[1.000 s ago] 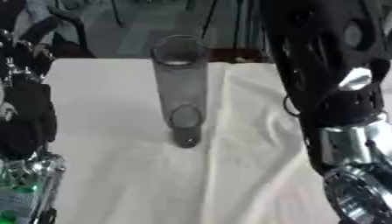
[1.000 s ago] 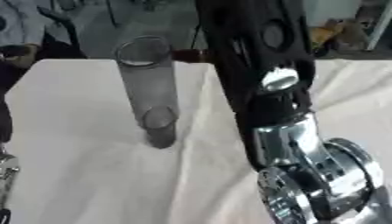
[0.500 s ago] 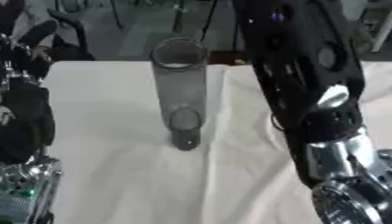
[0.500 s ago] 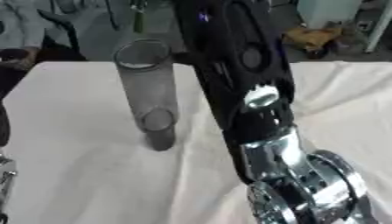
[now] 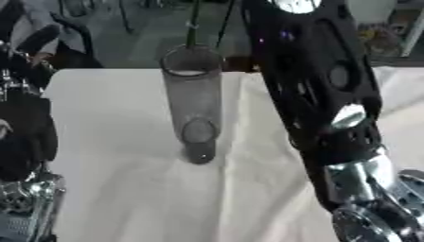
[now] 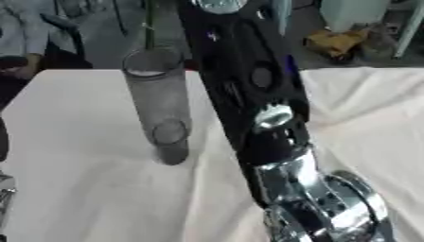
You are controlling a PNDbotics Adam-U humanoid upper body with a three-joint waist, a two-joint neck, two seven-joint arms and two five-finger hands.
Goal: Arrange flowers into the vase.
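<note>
A tall clear glass vase (image 5: 194, 97) stands upright on the white cloth, left of the middle. A thin green stem (image 5: 194, 22) hangs straight down from the top edge, and its lower end reaches the vase's mouth. The flower head is out of view above. My right arm (image 5: 319, 94), black with a silver joint, rises from the lower right past the vase and leaves the view at the top, so its hand is hidden. My left arm (image 5: 25, 137) stands along the left edge, with the left hand (image 5: 18, 64) dark and hard to make out.
The white cloth (image 5: 124, 189) covers the table (image 6: 75, 189) and is creased to the right of the vase. Beyond the far edge are dark chairs (image 5: 49, 40) and a yellow thing (image 6: 335, 40) on the floor.
My right arm has swung left and downward, close beside the vase. The green stem has come into view and moved down to the vase's mouth. The vase has not moved.
</note>
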